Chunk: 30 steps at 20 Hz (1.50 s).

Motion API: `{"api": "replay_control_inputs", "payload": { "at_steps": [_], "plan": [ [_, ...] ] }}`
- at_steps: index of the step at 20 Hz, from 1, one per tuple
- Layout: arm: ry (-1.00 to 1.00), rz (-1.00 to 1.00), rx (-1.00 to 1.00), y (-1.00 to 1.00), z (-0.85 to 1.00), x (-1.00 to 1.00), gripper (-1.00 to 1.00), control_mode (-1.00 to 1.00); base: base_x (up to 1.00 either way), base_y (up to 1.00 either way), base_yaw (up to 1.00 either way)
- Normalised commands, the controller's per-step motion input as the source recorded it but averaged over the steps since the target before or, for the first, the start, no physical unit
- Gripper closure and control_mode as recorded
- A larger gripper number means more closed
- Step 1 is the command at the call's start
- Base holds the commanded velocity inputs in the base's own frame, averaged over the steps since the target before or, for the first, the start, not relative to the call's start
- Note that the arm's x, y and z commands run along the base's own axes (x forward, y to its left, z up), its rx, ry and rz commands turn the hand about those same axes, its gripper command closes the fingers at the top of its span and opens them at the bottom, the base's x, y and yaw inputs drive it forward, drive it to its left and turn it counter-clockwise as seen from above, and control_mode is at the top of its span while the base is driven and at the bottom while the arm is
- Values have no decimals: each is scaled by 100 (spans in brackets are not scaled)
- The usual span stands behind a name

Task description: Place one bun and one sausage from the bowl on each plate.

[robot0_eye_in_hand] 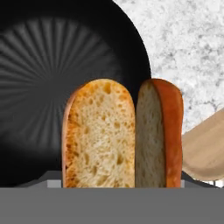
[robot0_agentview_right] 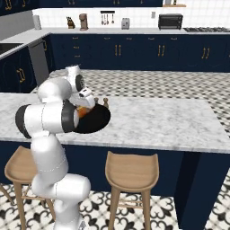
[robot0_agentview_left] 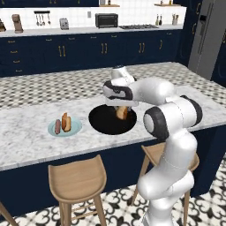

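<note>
My gripper hangs over the black bowl, shut on a bun that stands on end between the fingers. In the hand view the split bun shows its crumb and orange crust, with the ribbed bowl behind it and the fingertips hidden. From the right I see the bun as an orange patch under the hand, above the bowl. To the left on the counter, a light blue plate carries one sausage and one bun side by side.
The marble island counter runs left and right of the bowl. Wooden stools stand below its front edge. My own arm covers the counter left of the bowl in the right base view.
</note>
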Motion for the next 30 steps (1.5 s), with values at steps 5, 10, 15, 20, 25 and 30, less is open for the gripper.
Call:
{"api": "replay_control_inputs", "payload": {
  "at_steps": [5, 10, 15, 20, 25, 30],
  "plan": [
    [-20, 33, 12, -16, 45, -100, 100, -100, 0, 0, 0],
    [0, 42, 5, -18, 44, -100, 100, -100, 0, 0, 0],
    [16, 34, 0, 0, 43, -98, 100, -100, 0, 0, 0],
    [30, 8, -6, 0, 4, -58, 100, -100, 0, 0, 0],
    [4, 1, -4, 0, -7, -15, 100, -100, 0, 0, 0],
    [0, 1, 0, 6, 0, -8, 100, 100, -10, 11, 2]
  ]
}}
